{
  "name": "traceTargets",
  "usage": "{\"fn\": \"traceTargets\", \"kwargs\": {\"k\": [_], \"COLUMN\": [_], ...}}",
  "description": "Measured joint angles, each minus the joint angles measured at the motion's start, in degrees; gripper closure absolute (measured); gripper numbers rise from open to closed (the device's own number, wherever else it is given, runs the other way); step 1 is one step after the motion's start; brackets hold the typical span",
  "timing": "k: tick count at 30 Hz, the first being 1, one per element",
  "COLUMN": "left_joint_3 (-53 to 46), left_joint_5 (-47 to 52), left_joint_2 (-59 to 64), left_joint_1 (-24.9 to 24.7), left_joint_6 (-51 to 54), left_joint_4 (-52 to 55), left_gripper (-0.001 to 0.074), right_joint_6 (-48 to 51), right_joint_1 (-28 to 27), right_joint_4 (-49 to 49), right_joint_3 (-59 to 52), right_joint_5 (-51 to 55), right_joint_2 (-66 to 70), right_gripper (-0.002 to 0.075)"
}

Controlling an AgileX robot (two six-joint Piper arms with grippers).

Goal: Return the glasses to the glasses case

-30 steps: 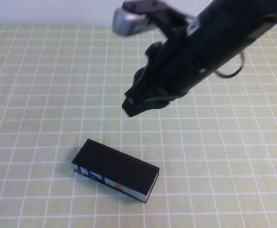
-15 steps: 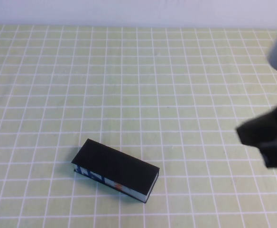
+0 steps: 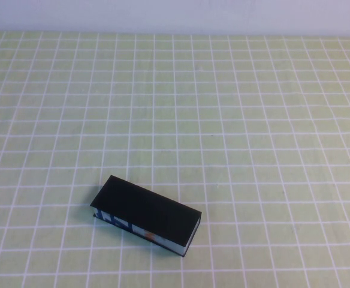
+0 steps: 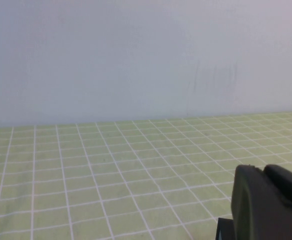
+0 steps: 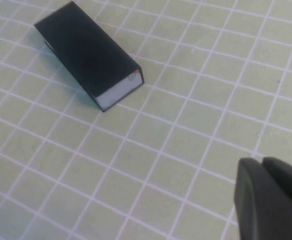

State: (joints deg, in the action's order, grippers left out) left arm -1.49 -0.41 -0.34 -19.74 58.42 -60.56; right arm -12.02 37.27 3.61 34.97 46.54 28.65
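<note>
The glasses case point(image 3: 145, 215) lies shut on the green checked cloth, near the front and left of centre, with its blue, white and orange printed side facing the front. It also shows in the right wrist view point(image 5: 88, 55), well apart from my right gripper point(image 5: 261, 161). That gripper is shut and empty. My left gripper point(image 4: 262, 169) is shut and empty over bare cloth, facing the wall. Neither arm shows in the high view. The glasses are out of view.
The green checked cloth point(image 3: 241, 120) covers the whole table. A plain pale wall point(image 4: 136, 60) runs along the far edge.
My right arm swung from above the middle of the table off to the right and out of the high view. The case has not moved.
</note>
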Motion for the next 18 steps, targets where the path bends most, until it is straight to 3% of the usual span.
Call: {"fn": "traceTargets", "kwargs": {"k": [11,14,18], "left_joint_3": [0.00,0.00,0.00], "left_joint_5": [0.00,-0.11,-0.73], "left_joint_2": [0.00,0.00,0.00], "left_joint_1": [0.00,0.00,0.00], "left_joint_6": [0.00,0.00,0.00], "left_joint_4": [0.00,0.00,0.00], "left_gripper": [0.0737,0.0737,0.0737], "right_joint_6": [-4.75,-7.98,-8.75], "right_joint_1": [-1.31,-8.15,-22.27], "right_joint_4": [10.21,11.44,11.98], "right_joint_3": [-9.95,-14.40,-23.08], "right_joint_5": [-10.26,-16.60,-31.78], "right_joint_2": [-3.06,-5.06,-8.82], "right_gripper": [0.0737,0.0737,0.0737]}}
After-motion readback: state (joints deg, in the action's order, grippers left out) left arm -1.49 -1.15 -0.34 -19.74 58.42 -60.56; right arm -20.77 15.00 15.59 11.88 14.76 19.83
